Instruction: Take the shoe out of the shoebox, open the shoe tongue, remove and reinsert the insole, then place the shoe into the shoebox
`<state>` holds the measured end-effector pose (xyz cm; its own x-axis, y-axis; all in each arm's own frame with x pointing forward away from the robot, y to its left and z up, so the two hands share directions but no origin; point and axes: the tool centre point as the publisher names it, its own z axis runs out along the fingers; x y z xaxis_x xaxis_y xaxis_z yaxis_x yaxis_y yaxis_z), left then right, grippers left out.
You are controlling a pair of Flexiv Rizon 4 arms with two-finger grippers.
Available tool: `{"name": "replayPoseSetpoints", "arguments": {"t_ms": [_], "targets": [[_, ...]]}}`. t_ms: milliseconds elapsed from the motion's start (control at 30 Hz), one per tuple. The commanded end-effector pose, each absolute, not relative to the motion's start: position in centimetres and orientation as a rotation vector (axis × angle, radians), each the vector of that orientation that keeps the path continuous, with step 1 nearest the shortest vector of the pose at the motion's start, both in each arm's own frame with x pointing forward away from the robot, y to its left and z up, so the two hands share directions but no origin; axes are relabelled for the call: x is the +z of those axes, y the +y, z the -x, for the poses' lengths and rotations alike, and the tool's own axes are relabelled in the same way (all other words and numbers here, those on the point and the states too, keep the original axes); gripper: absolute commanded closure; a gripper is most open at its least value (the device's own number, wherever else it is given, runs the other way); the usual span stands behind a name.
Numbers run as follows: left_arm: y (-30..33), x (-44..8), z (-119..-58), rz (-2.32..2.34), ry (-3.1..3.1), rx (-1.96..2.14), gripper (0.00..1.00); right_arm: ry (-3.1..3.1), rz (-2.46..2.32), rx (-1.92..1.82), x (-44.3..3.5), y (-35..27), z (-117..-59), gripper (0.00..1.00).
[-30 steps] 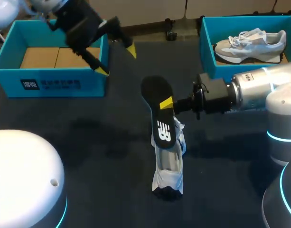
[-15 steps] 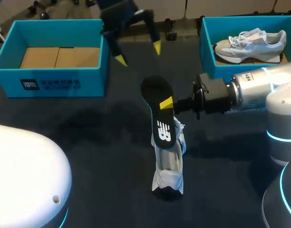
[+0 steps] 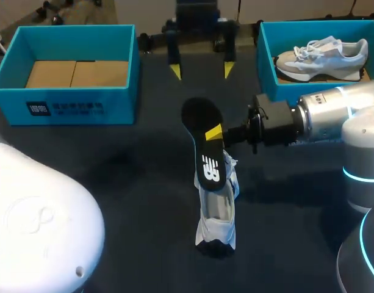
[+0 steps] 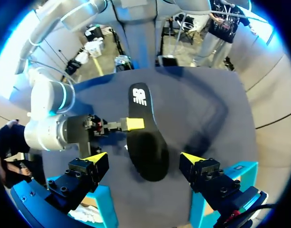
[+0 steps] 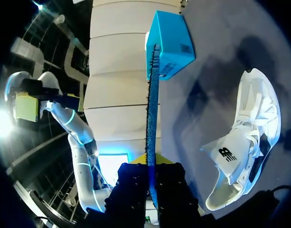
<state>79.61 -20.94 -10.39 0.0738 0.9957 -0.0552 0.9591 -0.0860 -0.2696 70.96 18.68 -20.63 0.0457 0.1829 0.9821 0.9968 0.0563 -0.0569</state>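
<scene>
The insole (image 3: 199, 117) is covering part of the shoe (image 3: 216, 213); right fingers (image 3: 213, 132) are pinching it (arm level), while left fingers (image 3: 174, 72) are hanging wide apart, empty.

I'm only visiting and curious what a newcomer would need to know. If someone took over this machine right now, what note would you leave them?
The right tool is shut on the black insole, which is out of the shoe and held close to it.
The left tool is open and empty, at the table's far side between the two blue boxes.
The shoe lies on the table's middle.
The left box holds only cardboard; the right box holds another shoe.
Done: shoe out, insole removed.
Left: reinsert the insole, put the shoe into its box.
</scene>
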Motion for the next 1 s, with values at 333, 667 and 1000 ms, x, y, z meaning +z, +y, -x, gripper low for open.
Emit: {"name": "replayPoseSetpoints", "arguments": {"t_ms": [333,667,1000], "targets": [[-21.2,-10.4,-78.5,2.2,-2.03,0.153,0.0,-1.332,1.322,-1.032,-20.6,18.8,-70.9,1.0],[-19.4,-9.5,-78.5,2.312,-2.192,0.325,0.0,-1.332,1.322,-1.032,-20.6,18.8,-70.9,1.0],[-15.4,-8.8,-75.5,2.566,-2.509,0.837,0.0,-1.332,1.322,-1.032,-20.6,18.8,-70.9,1.0]]}}
